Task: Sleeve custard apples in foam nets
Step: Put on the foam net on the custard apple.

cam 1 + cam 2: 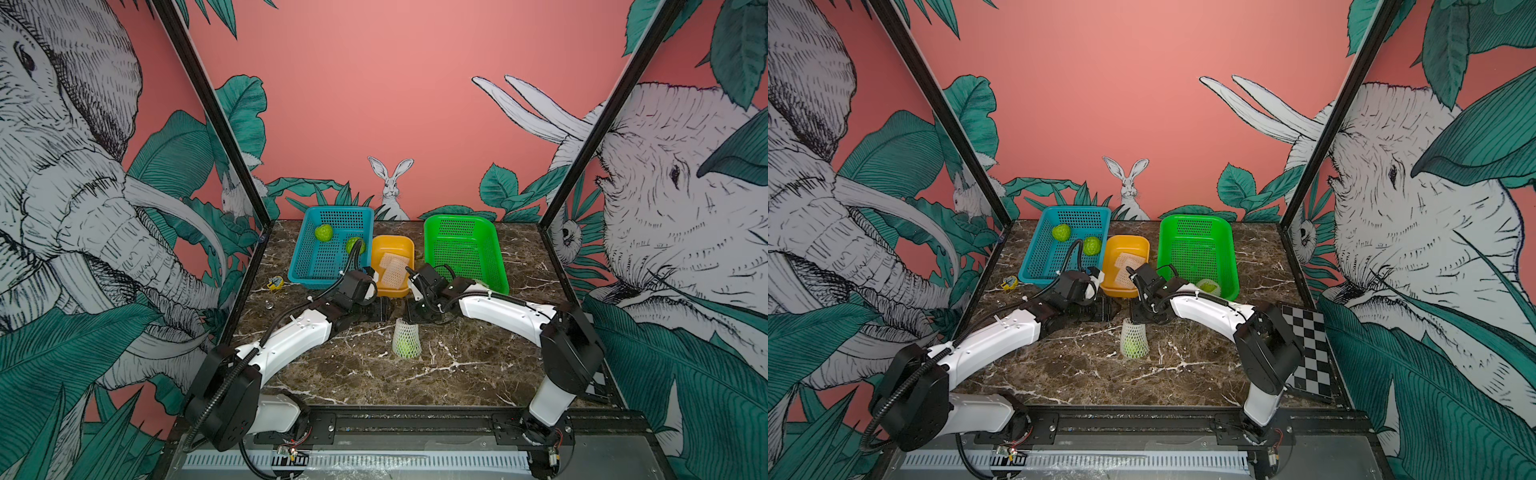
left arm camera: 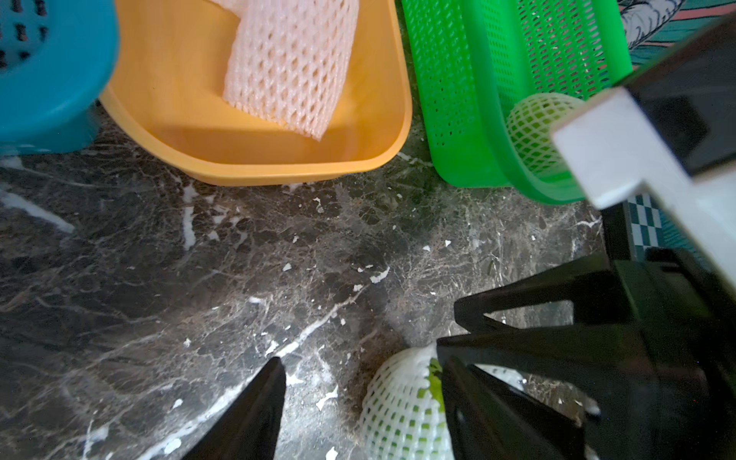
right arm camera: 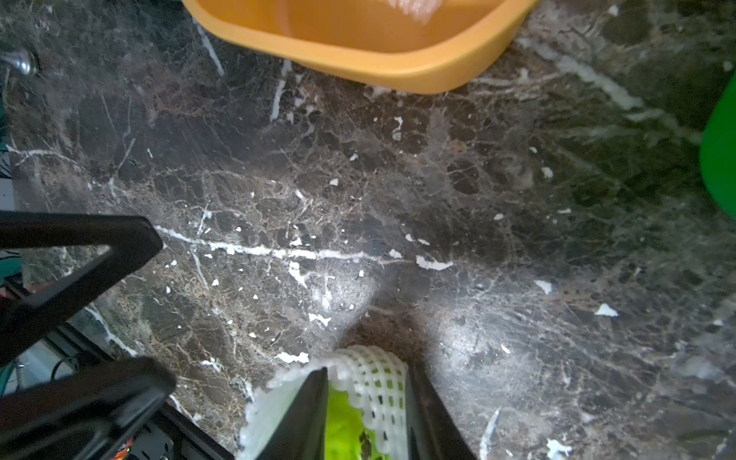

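Custard apple [image 1: 405, 348]: on the bench [image 1: 457, 370] at mid-frame in both top views, sleeved in a foam net [image 1: 406, 332].
Right jaws: set about the net's top edge, with mesh and fruit showing between the fingers [image 3: 306, 414]; whether they pinch it, cannot tell.
Left jaws: apart, holding nothing, just upper left of the net.
Bare custard apples [image 1: 323, 232] [image 1: 355, 246]: two, in the blue basket [image 1: 322, 266], upper left of the bench.
Netted fruit [image 1: 1207, 286]: by the lower edge of the green basket [image 1: 1200, 253].
Spare nets [image 1: 394, 268]: in the yellow tub [image 1: 392, 241] between the baskets.
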Controlling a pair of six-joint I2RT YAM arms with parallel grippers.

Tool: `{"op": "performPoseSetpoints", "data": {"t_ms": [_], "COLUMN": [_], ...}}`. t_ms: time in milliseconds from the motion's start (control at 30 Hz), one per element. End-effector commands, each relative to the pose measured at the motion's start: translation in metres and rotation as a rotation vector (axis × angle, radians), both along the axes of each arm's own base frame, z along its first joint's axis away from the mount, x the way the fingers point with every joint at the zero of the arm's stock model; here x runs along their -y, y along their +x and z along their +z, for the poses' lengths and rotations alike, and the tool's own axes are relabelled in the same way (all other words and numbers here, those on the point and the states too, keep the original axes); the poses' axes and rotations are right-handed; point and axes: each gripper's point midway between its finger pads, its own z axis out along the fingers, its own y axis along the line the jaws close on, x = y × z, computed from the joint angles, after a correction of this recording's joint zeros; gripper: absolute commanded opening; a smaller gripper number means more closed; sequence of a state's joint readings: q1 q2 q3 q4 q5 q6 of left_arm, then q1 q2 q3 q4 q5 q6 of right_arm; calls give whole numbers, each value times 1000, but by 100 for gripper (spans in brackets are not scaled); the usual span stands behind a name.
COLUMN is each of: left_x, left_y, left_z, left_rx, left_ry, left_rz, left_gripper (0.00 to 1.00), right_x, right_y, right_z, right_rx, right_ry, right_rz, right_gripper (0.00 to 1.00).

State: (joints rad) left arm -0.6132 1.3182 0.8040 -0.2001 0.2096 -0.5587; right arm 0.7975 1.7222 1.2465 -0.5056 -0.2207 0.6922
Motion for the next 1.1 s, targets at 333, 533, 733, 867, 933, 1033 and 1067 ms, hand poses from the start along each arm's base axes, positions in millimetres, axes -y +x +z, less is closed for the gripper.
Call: {"op": "performPoseSetpoints", "data": {"t_ms": [333,533,733,867,933,1033,1067], "left_x": [17,40,47,46,45,46,46], "left_y": [-28,-46,-50,-51,-53,-56,-58], "left_z": [19,18,12,10,6,6,6], "left_rx": [-57,-72,-97,-101,-116,-130,-135], "left_ry": [-67,-55,-49,-31,-19,-17,-16], "left_rz": [-79,-158,-172,-179,-186,-197,-200], "left_gripper": [65,66,66,66,66,65,65], "right_x": [29,37,36,40,38,35,34], "right_y": [-35,-42,-51,-55,-57,-59,-60], "right_z": [22,26,13,8,8,12,14], "right_rx": [-41,-23,-74,-81,-87,-86,-85], "right_ry": [28,31,39,36,43,61,68], "right_rz": [-19,-29,-23,-29,-27,-28,-26], "right_gripper": [41,43,42,42,42,41,41]}}
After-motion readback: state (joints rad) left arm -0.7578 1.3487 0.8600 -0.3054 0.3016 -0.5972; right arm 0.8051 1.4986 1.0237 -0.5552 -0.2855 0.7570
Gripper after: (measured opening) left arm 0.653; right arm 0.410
